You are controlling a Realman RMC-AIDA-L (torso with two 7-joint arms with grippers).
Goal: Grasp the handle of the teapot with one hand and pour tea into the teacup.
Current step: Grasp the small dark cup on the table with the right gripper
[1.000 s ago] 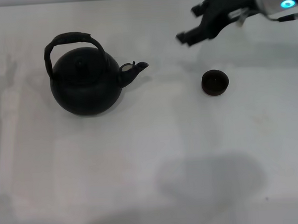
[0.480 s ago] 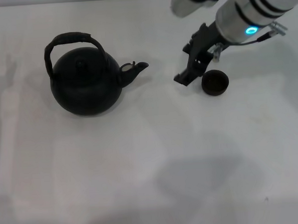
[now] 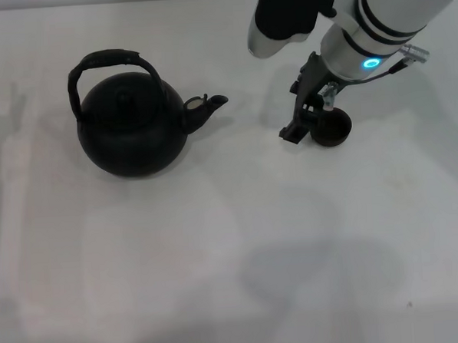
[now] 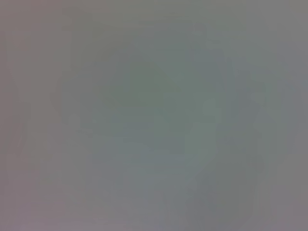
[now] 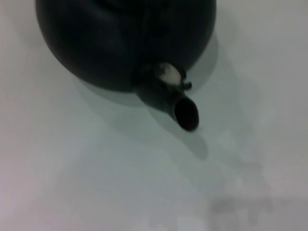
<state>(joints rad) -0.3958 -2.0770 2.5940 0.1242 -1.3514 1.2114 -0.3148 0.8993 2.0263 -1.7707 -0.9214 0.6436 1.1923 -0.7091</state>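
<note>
Covering part of teacup [image 3: 333, 130], right gripper [image 3: 309, 121] state unclear; teapot [image 3: 132, 126] body cropped in wrist view.

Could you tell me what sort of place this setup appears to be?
Probably a lab test bench rather than a kitchen: a plain white table holding only a black teapot and a small teacup, with the right gripper beside the cup.

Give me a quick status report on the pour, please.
Right gripper low beside the teacup, on its teapot side, holding nothing. Left arm out of view. Teapot upright on the table, handle ungrasped, spout towards the cup. Only the right gripper between them.
</note>
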